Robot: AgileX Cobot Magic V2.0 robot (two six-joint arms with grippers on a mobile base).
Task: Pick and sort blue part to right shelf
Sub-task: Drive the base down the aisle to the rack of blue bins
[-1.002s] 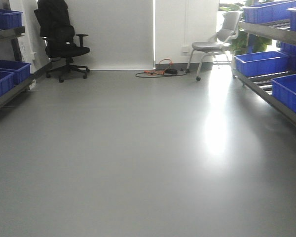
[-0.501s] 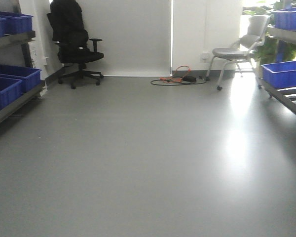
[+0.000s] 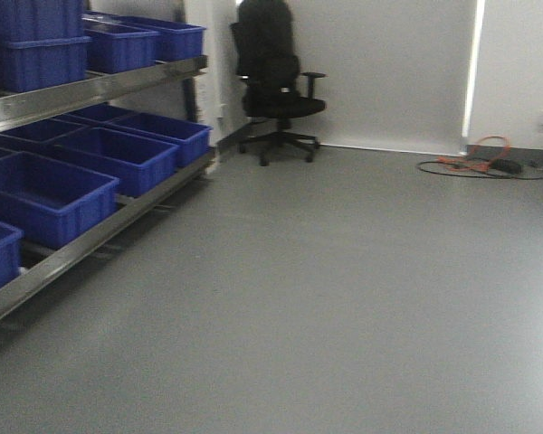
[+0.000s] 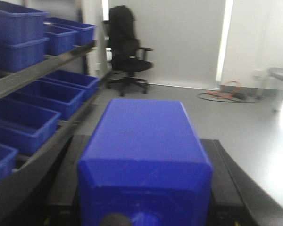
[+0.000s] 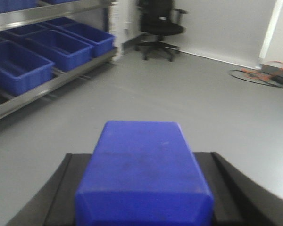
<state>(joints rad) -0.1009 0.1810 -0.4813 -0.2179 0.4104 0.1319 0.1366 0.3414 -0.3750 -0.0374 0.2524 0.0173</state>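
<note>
Rack [image 3: 100, 86]: steel-framed, along the left of the front view, with blue bins [image 3: 45, 194] on two levels.
Right end effector [image 5: 140, 155]: clenched on the blue part [image 5: 144, 172], black fingers [image 5: 56, 193] against both its sides.
Blue part: held above the grey floor [image 5: 179, 94], sloped end nearest the wrist camera.
Left end effector [image 4: 146, 141]: grasping another blue block [image 4: 144, 155]; what looks like a small round stud shows on its near end.
Background: black office chair [image 3: 276, 81] by the wall, orange cable [image 3: 475, 165] on the floor.
</note>
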